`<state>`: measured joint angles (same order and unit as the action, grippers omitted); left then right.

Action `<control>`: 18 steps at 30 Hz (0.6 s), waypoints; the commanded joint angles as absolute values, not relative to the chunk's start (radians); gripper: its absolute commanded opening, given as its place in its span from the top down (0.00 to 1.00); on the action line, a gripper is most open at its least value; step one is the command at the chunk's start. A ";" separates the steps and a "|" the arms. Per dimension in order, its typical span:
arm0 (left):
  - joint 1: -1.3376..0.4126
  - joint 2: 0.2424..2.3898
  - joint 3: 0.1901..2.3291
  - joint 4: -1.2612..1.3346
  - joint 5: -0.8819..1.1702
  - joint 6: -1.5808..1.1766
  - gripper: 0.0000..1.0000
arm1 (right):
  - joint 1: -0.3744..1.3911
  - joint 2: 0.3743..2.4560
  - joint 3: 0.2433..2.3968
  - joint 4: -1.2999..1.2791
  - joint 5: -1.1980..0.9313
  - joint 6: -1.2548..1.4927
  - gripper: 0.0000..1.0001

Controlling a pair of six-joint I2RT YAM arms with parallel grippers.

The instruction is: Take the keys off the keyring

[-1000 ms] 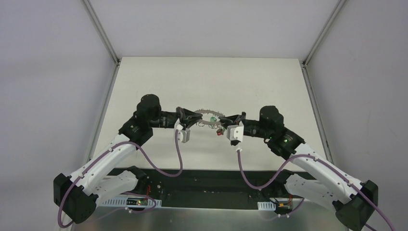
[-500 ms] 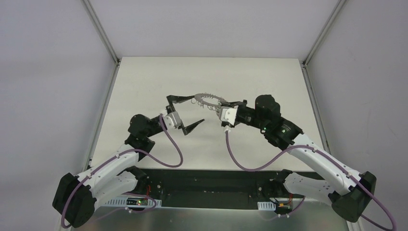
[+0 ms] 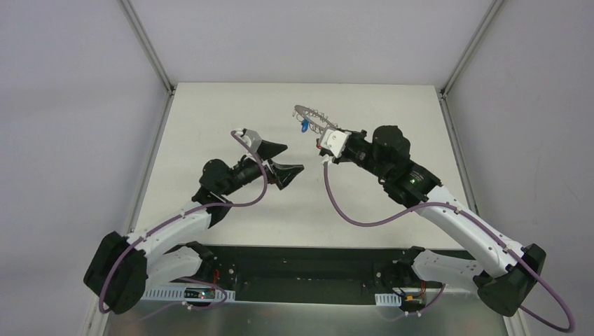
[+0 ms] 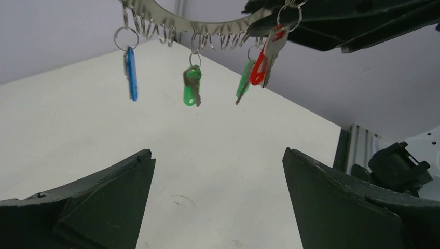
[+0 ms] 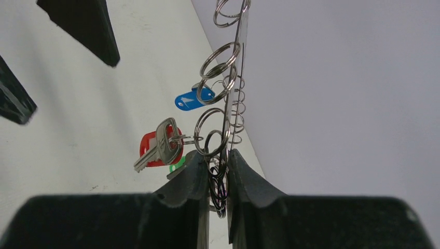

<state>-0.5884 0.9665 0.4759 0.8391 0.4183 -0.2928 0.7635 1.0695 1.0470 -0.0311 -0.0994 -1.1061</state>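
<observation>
Left wrist shows green keys [image 4: 192, 89], unseen from top ext.

A white table [image 3: 392, 105] stands between plain grey walls [image 3: 70, 105] with aluminium corner posts [image 3: 147, 45].

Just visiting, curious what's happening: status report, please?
Right pincer shut on keyring, held in air. Left pincer open, empty, clear of it. Four keys hang from ring. Nothing in the way.

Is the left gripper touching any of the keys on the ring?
Apart. In the left wrist view the left gripper is open, and bare table shows between its fingers and the hanging keys.
</observation>
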 commanded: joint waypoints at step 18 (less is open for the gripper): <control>-0.614 1.467 0.788 1.508 0.863 -0.556 0.19 | 0.764 1.061 1.142 -0.034 -0.156 -1.002 1.00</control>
<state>-0.6029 1.4517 0.7086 1.4067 0.7544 -0.5175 0.7635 1.0710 1.0828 -0.0906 -0.1410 -1.0172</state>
